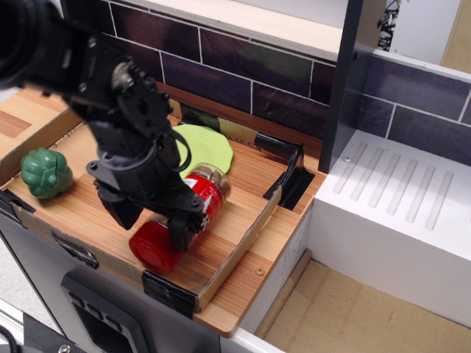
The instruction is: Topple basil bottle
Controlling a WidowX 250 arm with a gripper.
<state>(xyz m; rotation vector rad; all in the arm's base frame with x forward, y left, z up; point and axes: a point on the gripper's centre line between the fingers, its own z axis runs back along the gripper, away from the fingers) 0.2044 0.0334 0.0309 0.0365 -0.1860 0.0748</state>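
Note:
The basil bottle lies on its side on the wooden tray, its wide red cap pointing to the front edge and its base near the green plate. My gripper hangs over the cap end of the bottle. Its two dark fingers stand apart on either side of the bottle's neck, and the jaws look open. The arm hides the middle of the bottle.
A green toy vegetable sits at the tray's left edge. The tray has low cardboard walls with black corner brackets. A dark tiled wall runs behind, a black post stands to the right, and a white ribbed drainer lies beyond it.

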